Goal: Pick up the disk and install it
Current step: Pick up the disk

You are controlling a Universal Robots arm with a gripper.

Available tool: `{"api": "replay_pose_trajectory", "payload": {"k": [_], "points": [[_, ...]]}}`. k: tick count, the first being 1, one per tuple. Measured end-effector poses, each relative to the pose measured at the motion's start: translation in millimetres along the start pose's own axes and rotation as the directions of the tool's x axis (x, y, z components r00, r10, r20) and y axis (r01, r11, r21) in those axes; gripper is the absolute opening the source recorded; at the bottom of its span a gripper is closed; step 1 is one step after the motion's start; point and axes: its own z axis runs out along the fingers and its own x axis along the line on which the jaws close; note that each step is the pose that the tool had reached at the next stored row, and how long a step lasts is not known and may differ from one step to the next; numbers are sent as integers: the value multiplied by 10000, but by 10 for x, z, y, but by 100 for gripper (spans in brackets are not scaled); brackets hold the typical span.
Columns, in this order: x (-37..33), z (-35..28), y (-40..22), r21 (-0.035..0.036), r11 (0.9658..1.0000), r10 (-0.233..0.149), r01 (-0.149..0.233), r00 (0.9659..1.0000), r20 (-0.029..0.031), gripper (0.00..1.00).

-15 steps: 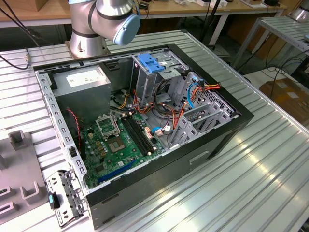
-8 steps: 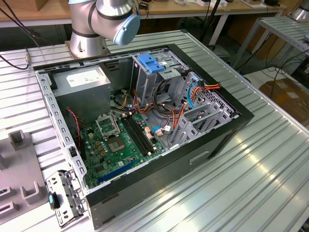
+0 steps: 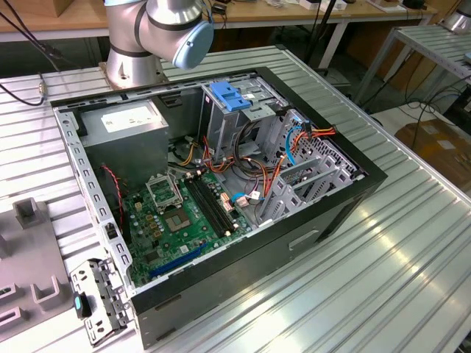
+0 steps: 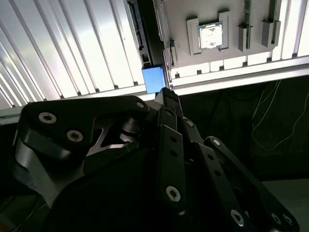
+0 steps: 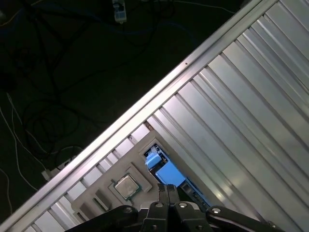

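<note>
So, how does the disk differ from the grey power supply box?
The disk lies in the grey tray outside the computer case; the power supply box sits inside it. The disk is small and flat with a blue end; the power supply box is far bigger, with a white sticker. Only the box looks like grey metal.

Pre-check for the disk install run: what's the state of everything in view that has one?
Case: open, side panel off, lying on its side.
Disk: in the tray, not gripped, not installed.
Gripper: shut, empty, over the disk's blue end.
CPU chip: seated in the tray.
</note>
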Motion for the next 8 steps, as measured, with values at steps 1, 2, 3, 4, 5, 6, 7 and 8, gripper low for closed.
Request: {"api": "replay_pose_trajectory", "payload": {"k": [1, 2, 3, 4, 5, 6, 7, 8], "points": [[0, 0, 0, -1, 10000, -49, 49, 10000, -3, 11], [0, 0, 0, -3, 9999, -105, 105, 9999, -6, 11], [0, 0, 0, -4, 9999, -153, 153, 9999, -7, 11], [0, 0, 1, -5, 9998, -212, 212, 9998, -10, 11], [0, 0, 0, -7, 9996, -294, 294, 9996, -14, 11], [0, 0, 0, -9, 9992, -399, 399, 9992, -18, 11], [0, 0, 0, -11, 9989, -474, 474, 9989, -22, 11], [0, 0, 0, -14, 9983, -588, 588, 9983, -27, 11]]}}
